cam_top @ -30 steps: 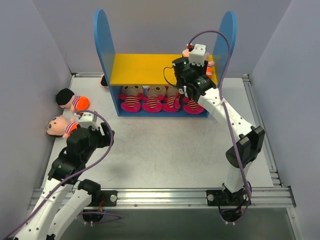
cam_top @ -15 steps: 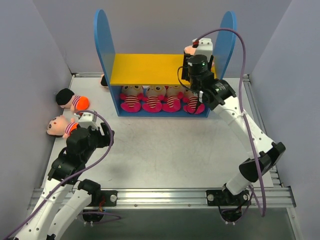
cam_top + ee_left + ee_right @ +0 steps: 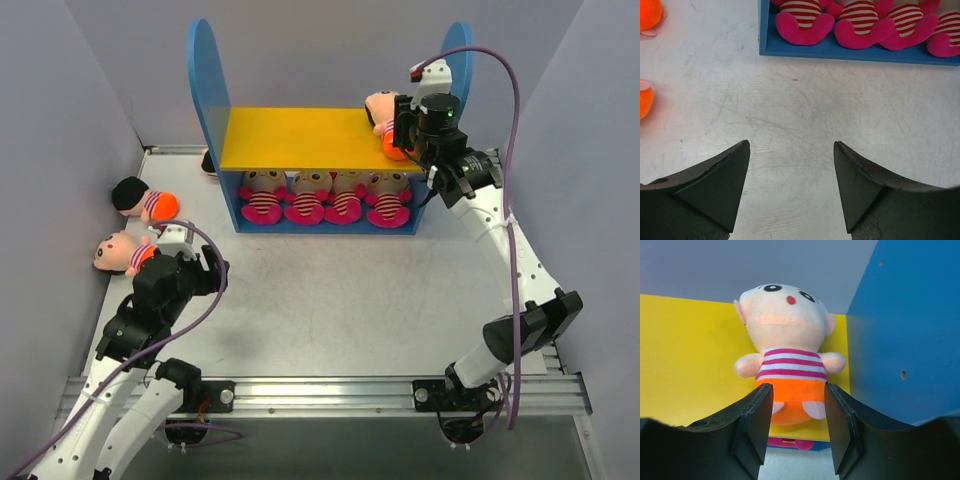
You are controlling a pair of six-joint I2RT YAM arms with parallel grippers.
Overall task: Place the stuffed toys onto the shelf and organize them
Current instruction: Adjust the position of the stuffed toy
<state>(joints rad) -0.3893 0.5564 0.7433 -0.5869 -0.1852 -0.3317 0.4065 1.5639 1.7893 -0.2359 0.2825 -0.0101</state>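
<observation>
The shelf [image 3: 300, 138] has blue side panels and a yellow upper board. Four magenta striped toys [image 3: 324, 196] sit in a row on its lower level. A peach-headed toy with an orange bottom [image 3: 382, 108] lies on the yellow board by the right panel; it also shows in the right wrist view [image 3: 790, 340]. My right gripper [image 3: 402, 140] [image 3: 799, 386] is open, its jaws on either side of the toy's orange bottom. My left gripper [image 3: 215, 265] [image 3: 791, 145] is open and empty over the table.
Two orange-bottomed toys lie on the table at the far left, one black-haired [image 3: 140, 198] and one peach-headed [image 3: 115, 251]. Another toy [image 3: 207, 160] is partly hidden behind the shelf's left panel. The left wrist view shows the shelf's blue base [image 3: 840, 51]. Grey walls enclose the table.
My right arm has risen a little by the peach-headed toy near the right panel. The toy now lies on the board. The left arm has not moved.
</observation>
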